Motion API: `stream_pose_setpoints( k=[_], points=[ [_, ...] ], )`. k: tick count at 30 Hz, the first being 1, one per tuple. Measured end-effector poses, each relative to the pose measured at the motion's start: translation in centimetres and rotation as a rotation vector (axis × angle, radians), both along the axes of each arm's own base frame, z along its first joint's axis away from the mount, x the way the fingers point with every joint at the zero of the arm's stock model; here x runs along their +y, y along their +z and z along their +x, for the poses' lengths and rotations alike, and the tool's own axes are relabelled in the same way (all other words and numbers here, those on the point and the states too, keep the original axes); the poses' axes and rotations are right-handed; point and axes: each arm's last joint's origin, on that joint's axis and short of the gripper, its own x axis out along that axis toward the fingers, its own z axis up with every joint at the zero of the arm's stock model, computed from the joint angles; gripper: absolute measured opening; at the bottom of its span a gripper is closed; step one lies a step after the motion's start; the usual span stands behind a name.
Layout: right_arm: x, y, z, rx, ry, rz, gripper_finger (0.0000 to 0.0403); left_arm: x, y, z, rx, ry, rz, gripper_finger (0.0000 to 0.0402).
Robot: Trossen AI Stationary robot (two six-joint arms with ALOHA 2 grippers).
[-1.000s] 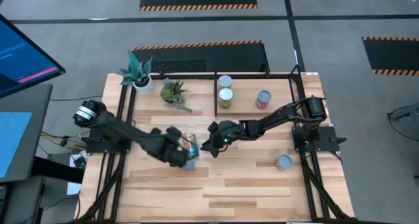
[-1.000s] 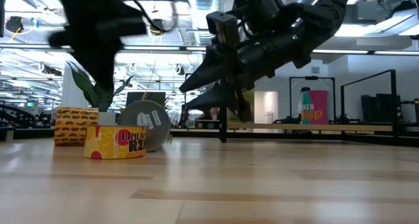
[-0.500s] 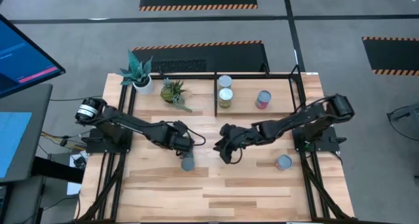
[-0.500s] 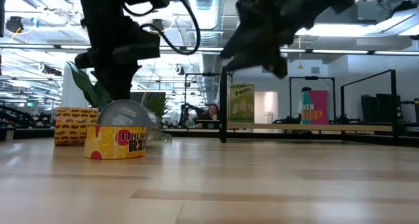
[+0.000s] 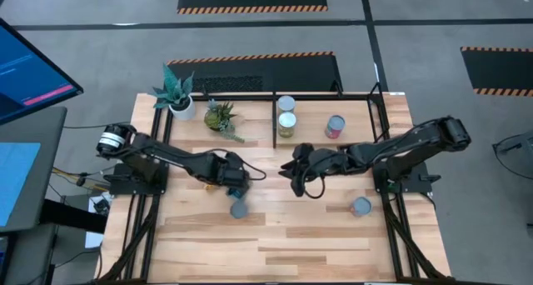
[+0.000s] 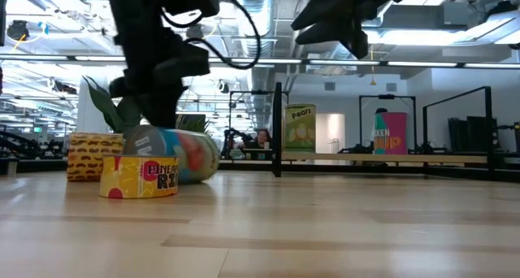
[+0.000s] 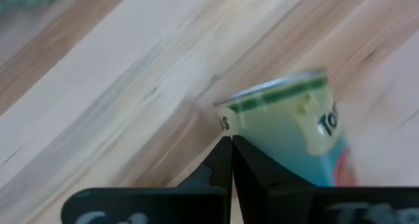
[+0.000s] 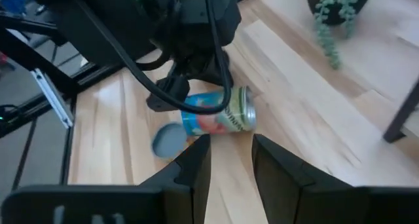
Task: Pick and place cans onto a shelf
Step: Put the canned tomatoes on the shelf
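While my left jaws (image 7: 230, 152) are hanging closed and empty, the tipped can (image 8: 216, 112) is lying on the bench (image 5: 291, 235) just beyond them; my right jaws (image 8: 230, 160) are hovering apart, holding nothing.

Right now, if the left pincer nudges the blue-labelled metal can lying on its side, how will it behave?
Lying on its curved side, the blue-labelled metal can probably rolls away from the shut left pincer. Its rigid-looking, glossy wall may slip rather than dent.

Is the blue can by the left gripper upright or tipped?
Tipped: the blue can lies on its side on the table, label up, under the left gripper.
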Motion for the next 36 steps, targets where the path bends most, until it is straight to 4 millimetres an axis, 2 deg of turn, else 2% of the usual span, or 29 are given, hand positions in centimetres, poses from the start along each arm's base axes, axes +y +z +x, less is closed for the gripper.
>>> stream_pose_setpoints(
  k=[5, 8, 11, 14, 20, 28, 36],
  points=[
    [-0.3, -0.6, -0.3, 0.071, -0.011, -0.007, 0.0134, 0.5, 0.4, 1.4, -0.135, -0.014, -0.025, 0.0000],
    [-0.2, -1.7, -0.1, 0.133, -0.010, -0.016, 0.0135, 0.6, 0.6, 1.8, -0.172, -0.013, -0.045, 0.0000],
    [-0.5, -3.3, 0.6, 0.207, -0.004, 0.003, 0.0137, 0.1, 1.4, 1.9, -0.176, -0.010, -0.061, 0.0000],
    [-0.9, -6.0, 1.6, 0.309, 0.023, 0.052, 0.0140, -1.4, 2.5, 1.8, -0.170, -0.020, -0.093, 0.0000],
    [-2.1, -7.7, 4.4, 0.194, 0.107, 0.136, 0.0147, -4.6, 2.6, 0.6, -0.132, 0.002, -0.103, 0.0000],
    [-4.3, -8.5, 5.0, 0.178, 0.145, 0.185, 0.0173, -7.2, 2.4, -0.8, -0.130, 0.095, -0.128, 0.0000],
    [-4.0, -9.6, 6.0, 0.144, 0.200, 0.242, 0.0218, -9.2, 1.9, -0.7, -0.173, 0.094, -0.190, 0.0000]
  ],
)
